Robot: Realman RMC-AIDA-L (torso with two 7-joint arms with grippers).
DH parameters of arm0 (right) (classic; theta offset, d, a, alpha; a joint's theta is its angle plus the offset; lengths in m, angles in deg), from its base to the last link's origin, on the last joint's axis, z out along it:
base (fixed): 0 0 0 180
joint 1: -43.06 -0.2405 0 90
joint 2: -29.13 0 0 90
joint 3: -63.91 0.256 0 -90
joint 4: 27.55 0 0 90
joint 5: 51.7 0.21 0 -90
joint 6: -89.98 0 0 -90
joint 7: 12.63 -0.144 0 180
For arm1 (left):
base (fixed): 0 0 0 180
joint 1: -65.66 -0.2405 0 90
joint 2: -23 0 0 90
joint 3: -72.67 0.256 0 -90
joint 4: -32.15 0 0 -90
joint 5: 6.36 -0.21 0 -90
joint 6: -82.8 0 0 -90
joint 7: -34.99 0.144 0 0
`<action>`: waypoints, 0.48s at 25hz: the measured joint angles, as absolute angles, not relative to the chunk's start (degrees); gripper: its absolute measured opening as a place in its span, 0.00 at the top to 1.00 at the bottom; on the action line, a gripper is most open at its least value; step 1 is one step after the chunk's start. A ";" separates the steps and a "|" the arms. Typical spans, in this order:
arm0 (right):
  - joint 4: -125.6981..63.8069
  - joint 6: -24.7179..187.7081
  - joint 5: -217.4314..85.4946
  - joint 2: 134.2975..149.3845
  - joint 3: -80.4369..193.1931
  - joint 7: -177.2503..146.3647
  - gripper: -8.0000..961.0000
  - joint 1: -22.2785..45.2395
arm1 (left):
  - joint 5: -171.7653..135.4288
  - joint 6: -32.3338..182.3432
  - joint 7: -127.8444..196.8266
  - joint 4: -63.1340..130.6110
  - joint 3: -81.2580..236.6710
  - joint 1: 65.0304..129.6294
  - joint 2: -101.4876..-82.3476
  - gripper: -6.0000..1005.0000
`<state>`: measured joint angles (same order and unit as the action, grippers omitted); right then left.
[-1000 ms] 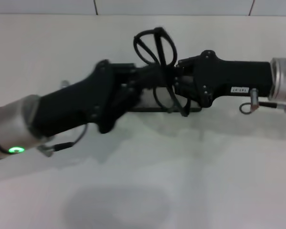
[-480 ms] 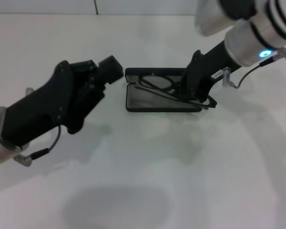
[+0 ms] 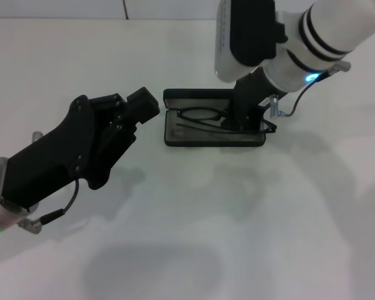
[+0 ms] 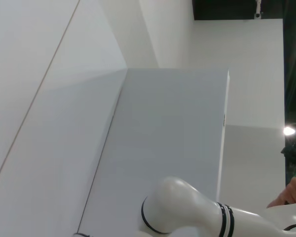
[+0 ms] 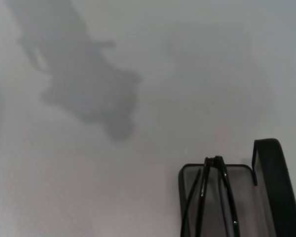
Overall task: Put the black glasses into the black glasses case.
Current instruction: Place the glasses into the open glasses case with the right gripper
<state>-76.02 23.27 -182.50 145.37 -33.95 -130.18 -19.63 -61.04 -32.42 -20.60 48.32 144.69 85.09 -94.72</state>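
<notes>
— Black glasses are being held over the black glasses case, long axis running left-right.

— Right gripper is holding their right end, grip probably hidden; left gripper is idling, fingers unreadable.

Setting reads to me as a robotics lab or test room, not a home. I see a plain white tabletop with nothing domestic on it, backed by pale wall panels split by thin seams. My left wrist view looks out on bare white walls and a boxy grey partition, with a bright lamp off at the edge. A white robot arm with black bands fills the foreground.
</notes>
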 joint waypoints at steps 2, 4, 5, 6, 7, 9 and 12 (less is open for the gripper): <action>-75.66 24.75 -182.54 145.39 -35.48 -130.16 0.84 -19.58 | -61.04 -32.32 -20.59 48.31 144.69 85.14 -94.74 0.96; -74.99 26.47 -182.60 145.40 -36.84 -130.11 0.84 -19.57 | -61.04 -32.25 -20.58 48.25 144.72 85.36 -94.75 0.96; -74.68 27.55 -182.83 145.41 -37.43 -130.08 0.84 -19.57 | -61.03 -32.22 -20.58 48.19 144.75 85.51 -94.76 0.96; -74.56 28.07 -182.94 145.40 -37.67 -130.08 0.84 -19.57 | -61.03 -32.19 -20.57 48.16 144.76 85.57 -94.76 0.96; -74.39 29.22 -183.41 145.41 -38.14 -130.07 0.84 -19.45 | -61.03 -32.18 -20.57 48.14 144.76 85.63 -94.77 0.96; -74.32 30.46 -183.95 145.41 -38.36 -130.02 0.84 -19.30 | -61.03 -32.17 -20.58 48.14 144.75 85.69 -94.77 0.96; -74.12 31.68 -184.06 145.41 -38.87 -129.61 0.84 -19.26 | -61.02 -32.01 -20.65 48.14 144.74 85.82 -94.86 0.96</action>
